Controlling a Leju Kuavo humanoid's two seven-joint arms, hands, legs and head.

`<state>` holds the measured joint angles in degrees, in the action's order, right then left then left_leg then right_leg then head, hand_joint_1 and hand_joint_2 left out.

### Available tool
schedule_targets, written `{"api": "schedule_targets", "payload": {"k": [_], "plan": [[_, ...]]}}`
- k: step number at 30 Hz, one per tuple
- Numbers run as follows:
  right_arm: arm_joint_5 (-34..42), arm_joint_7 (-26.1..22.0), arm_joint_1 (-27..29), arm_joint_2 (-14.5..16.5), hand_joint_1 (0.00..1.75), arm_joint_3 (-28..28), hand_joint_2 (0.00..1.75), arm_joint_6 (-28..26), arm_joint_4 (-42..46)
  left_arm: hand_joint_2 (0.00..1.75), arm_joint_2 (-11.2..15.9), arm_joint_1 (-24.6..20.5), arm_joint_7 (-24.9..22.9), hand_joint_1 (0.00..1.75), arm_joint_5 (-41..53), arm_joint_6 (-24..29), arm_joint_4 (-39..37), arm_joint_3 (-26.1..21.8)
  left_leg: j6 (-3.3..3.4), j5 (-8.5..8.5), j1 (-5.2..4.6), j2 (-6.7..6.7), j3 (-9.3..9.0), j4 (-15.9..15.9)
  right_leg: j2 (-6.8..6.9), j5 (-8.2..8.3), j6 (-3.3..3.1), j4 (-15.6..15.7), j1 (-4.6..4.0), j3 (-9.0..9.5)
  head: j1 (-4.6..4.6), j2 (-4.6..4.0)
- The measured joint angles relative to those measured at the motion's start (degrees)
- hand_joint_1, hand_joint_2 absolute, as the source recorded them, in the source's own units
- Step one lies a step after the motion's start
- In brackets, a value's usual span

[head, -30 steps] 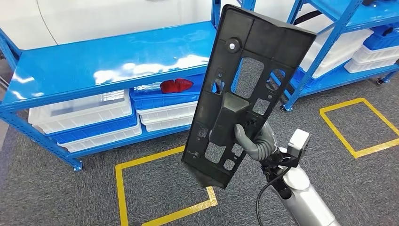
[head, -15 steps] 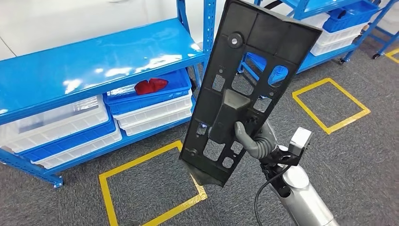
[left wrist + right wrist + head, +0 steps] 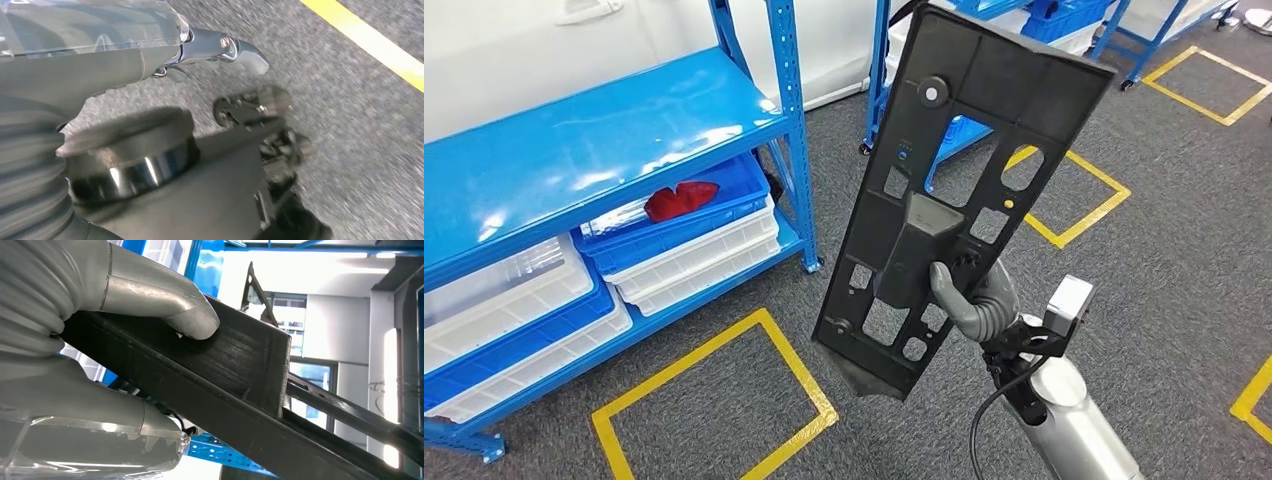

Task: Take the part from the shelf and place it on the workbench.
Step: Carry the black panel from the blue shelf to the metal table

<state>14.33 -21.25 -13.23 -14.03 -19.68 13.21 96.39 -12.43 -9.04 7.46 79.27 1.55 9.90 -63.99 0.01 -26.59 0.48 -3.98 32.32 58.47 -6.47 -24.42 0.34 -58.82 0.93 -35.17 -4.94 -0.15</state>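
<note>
The part (image 3: 964,130) is a long black plastic plate with several cut-outs and a raised block in its middle. My right hand (image 3: 974,300) grips it near that block and holds it upright and slightly tilted in front of me, above the grey carpet. In the right wrist view the grey thumb (image 3: 150,295) presses on the part's dark edge (image 3: 240,360). My left hand (image 3: 150,40) hangs over the carpet, blurred, its fingers stretched out with nothing in them. The blue shelf (image 3: 574,150) stands at the left.
Under the shelf's top board sit white and blue bins (image 3: 684,250), one holding a red piece (image 3: 679,198). Yellow tape squares (image 3: 714,400) mark the carpet. A second blue rack (image 3: 984,20) stands behind the part.
The whole picture has shifted: the shelf and floor marks slide to the left as the camera turns right. The part stays in my right hand in the same pose.
</note>
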Motion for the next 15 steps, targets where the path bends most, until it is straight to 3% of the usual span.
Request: {"api": "schedule_targets", "payload": {"k": [1,3,5,7,8,9,10,12,14,15], "plan": [[0.0,0.0,0.3,0.0,1.75,0.1,1.75,0.0,0.1,1.75,0.0,0.1,-0.1,0.00,0.0,0.0,0.0,0.0,0.32,0.23,0.02,0.61,-0.05,-0.2,-0.40,0.14,0.38,0.1,0.12,-0.14,0.00,0.00],[0.1,0.0,0.9,0.2,1.75,0.5,1.75,-0.2,0.4,1.75,-0.1,0.2,-0.2,0.00,0.1,-0.1,0.0,0.0,1.08,0.76,0.19,1.93,-0.23,-0.9,1.35,-0.84,0.96,-1.1,0.05,-0.85,0.01,0.00],[0.2,0.1,1.1,0.6,1.75,0.7,1.75,-0.4,0.7,1.75,-0.2,0.4,-0.4,0.00,0.1,-0.2,0.0,0.0,1.54,1.00,0.18,3.39,-0.29,-1.3,4.55,-4.06,1.38,-6.6,-0.04,-3.36,0.02,0.00],[0.2,0.1,1.5,0.8,1.75,0.8,1.75,-0.5,0.8,1.75,-0.2,0.9,-0.6,0.00,0.1,-0.2,0.0,0.0,1.66,0.94,0.04,4.93,-0.21,-1.3,5.75,-6.97,1.78,-13.6,0.13,-6.54,0.02,0.00],[0.2,0.2,1.7,0.9,1.75,0.8,1.75,-0.5,0.8,1.75,-0.2,1.1,-0.7,0.00,0.0,-0.2,0.0,0.0,1.66,0.89,0.01,5.68,-0.19,-1.3,5.94,-7.12,1.92,-15.1,0.24,-7.15,0.02,0.00],[0.2,0.2,2.0,0.9,1.75,0.8,1.75,-0.5,0.8,1.75,-0.2,1.2,-0.7,0.00,0.0,-0.2,0.0,0.0,1.61,0.84,0.01,6.37,-0.20,-1.3,6.16,-6.22,1.99,-14.3,0.32,-6.62,0.02,-0.01],[0.2,0.2,2.1,0.9,1.75,0.8,1.75,-0.4,0.8,1.75,-0.3,1.2,-0.7,0.00,0.0,-0.2,0.0,0.0,1.51,0.76,0.00,7.01,-0.27,-1.3,6.61,-4.54,1.97,-11.4,0.36,-4.97,0.02,-0.01],[0.2,0.2,1.9,0.9,1.75,0.9,1.75,-0.4,0.9,1.75,-0.3,1.2,-0.8,0.00,0.0,-0.2,0.0,0.0,1.14,0.53,-0.23,8.10,-0.48,-1.2,9.08,-1.57,1.47,-3.4,0.01,-0.66,0.02,-0.01],[0.2,0.3,1.6,0.9,1.75,0.9,1.75,-0.4,0.9,1.75,-0.3,1.2,-0.8,0.00,0.0,-0.2,0.0,0.0,0.62,0.30,-0.57,9.09,-0.62,-1.1,10.58,-0.80,0.62,0.5,-0.51,1.18,0.01,-0.01],[0.3,0.3,1.5,0.9,1.75,0.9,1.75,-0.5,0.9,1.75,-0.3,1.1,-0.8,0.00,0.0,-0.1,0.0,0.0,0.33,0.23,-0.68,9.65,-0.66,-1.1,10.18,-0.86,0.22,0.6,-0.72,1.05,0.01,-0.01]]}}
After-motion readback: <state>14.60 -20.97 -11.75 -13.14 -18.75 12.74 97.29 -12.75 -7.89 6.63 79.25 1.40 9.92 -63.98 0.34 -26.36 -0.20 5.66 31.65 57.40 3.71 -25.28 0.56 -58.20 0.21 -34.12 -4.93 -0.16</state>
